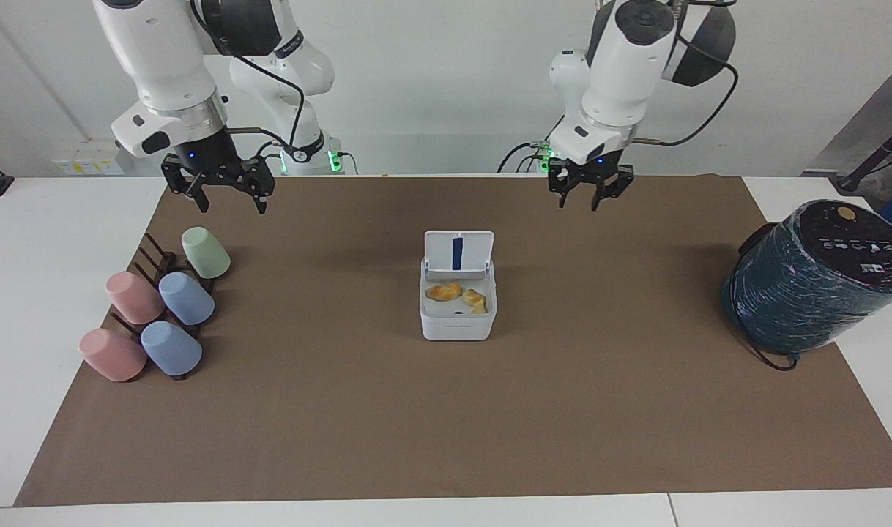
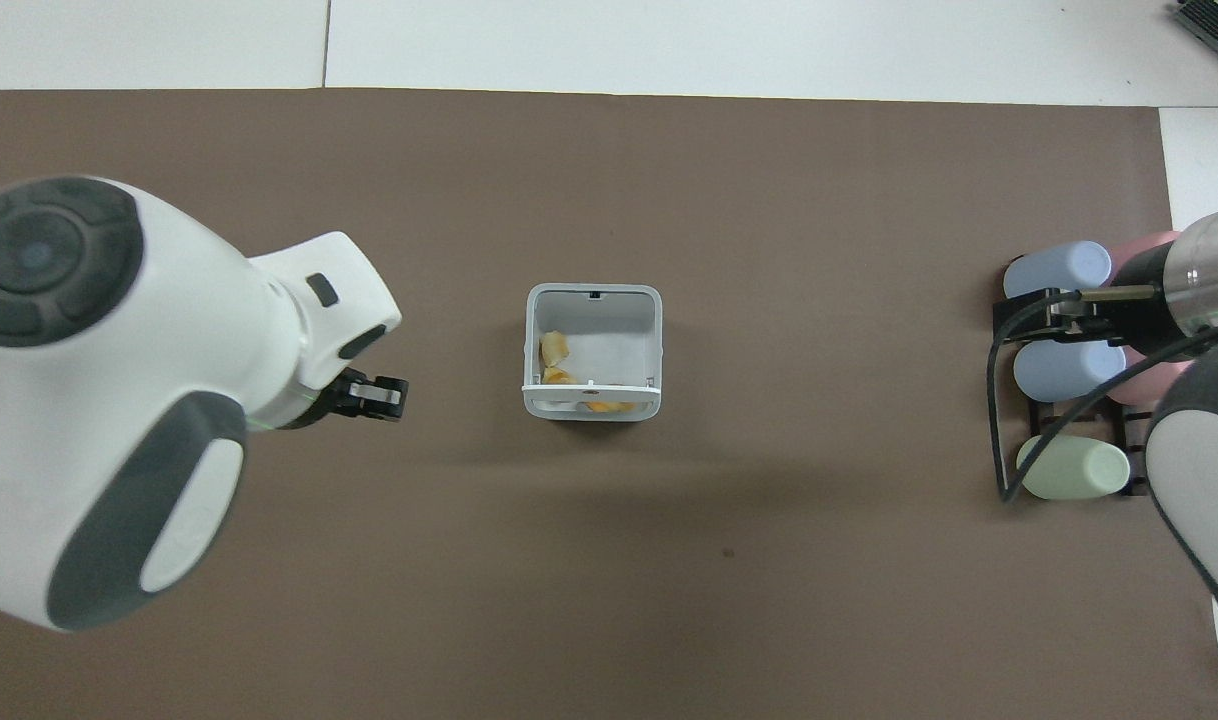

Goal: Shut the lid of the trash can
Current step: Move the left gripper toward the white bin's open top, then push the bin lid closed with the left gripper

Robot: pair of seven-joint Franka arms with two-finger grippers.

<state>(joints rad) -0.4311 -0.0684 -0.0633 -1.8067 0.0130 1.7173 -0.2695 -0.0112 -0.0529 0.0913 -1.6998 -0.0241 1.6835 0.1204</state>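
The small white trash can (image 1: 457,326) stands in the middle of the brown mat, with orange scraps inside. Its lid (image 1: 458,252) stands upright and open on the side nearer the robots, its blue stripe showing. In the overhead view the trash can (image 2: 592,296) shows from above and the lid (image 2: 591,386) edge-on. My left gripper (image 1: 581,203) is open and empty, up in the air over the mat, to the side of the trash can toward the left arm's end. Its tip shows in the overhead view (image 2: 377,394). My right gripper (image 1: 231,206) is open and waits over the cup rack.
A dark rack with several pastel cups (image 1: 160,311) lies at the right arm's end; it also shows in the overhead view (image 2: 1069,368). A big dark teal wrapped cylinder (image 1: 812,282) stands at the left arm's end, with a black cable at its base.
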